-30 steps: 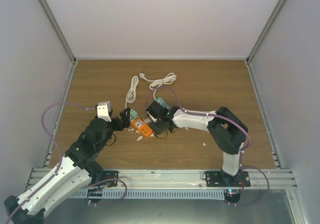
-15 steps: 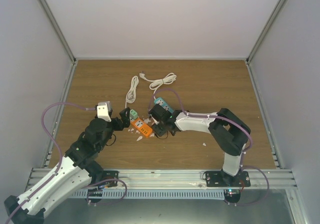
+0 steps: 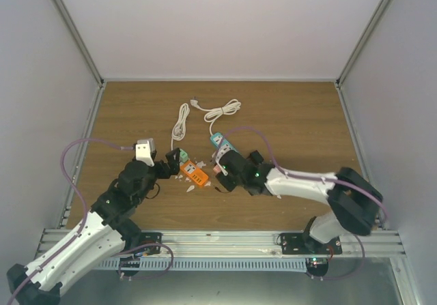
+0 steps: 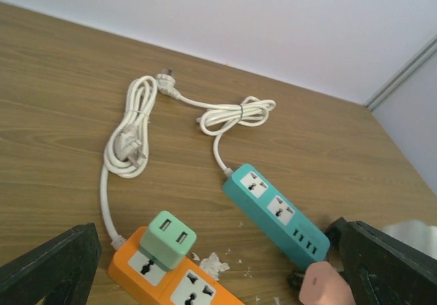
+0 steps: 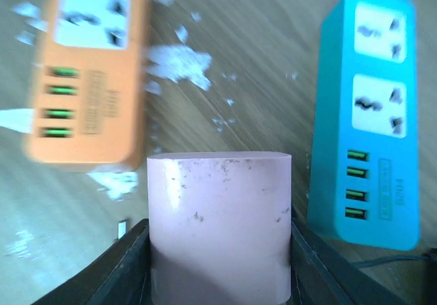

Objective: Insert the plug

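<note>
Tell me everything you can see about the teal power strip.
The teal power strip is a long plastic bar lying flat on the wooden table. Its top has two white sockets, both empty, then four green USB ports toward the arms' side. A white cord leaves its far end and runs to a tied coil. The right gripper, holding a pink block, hovers just beside it.

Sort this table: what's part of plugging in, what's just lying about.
Job: pink adapter plug, held in right gripper; teal power strip and orange power strip, either could take it.
Lying about: green adapter on the orange strip; white cords; white scraps.
</note>
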### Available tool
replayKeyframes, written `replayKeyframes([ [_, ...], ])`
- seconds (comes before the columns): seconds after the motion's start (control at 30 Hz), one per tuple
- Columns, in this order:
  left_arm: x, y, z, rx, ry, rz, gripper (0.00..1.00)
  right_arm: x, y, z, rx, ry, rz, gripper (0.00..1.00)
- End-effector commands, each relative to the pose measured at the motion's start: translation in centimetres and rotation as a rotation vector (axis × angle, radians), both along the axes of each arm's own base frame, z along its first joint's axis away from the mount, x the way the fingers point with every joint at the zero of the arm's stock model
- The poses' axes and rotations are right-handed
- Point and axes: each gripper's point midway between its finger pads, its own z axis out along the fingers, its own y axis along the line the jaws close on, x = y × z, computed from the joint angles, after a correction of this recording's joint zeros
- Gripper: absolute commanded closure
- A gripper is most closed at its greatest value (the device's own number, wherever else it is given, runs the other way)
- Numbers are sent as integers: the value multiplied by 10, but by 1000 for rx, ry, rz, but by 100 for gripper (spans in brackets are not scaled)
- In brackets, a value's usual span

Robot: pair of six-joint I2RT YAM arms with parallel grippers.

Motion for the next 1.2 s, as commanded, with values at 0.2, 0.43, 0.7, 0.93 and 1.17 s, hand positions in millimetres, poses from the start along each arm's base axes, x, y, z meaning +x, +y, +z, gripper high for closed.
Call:
replayKeyframes([
  [0.2, -12, -76, 10, -75, -15, -411, 1, -52, 1, 79, 226, -362, 79, 89],
  [0.43, -8, -109, 1, -37, 37, -564, 1, -79, -20, 104, 368, -422, 69, 87],
  [0.7, -52, -132, 30, -160, -21, -828, 1, -82, -26, 100, 346, -450, 44, 87],
  [0.93, -55, -152, 4, -177, 103, -917, 1, -87, -25, 91, 231, -524, 12, 87],
  [1.17, -63, -166, -9, -179, 138, -983, 1, -87, -29, 92, 225, -541, -10, 87],
])
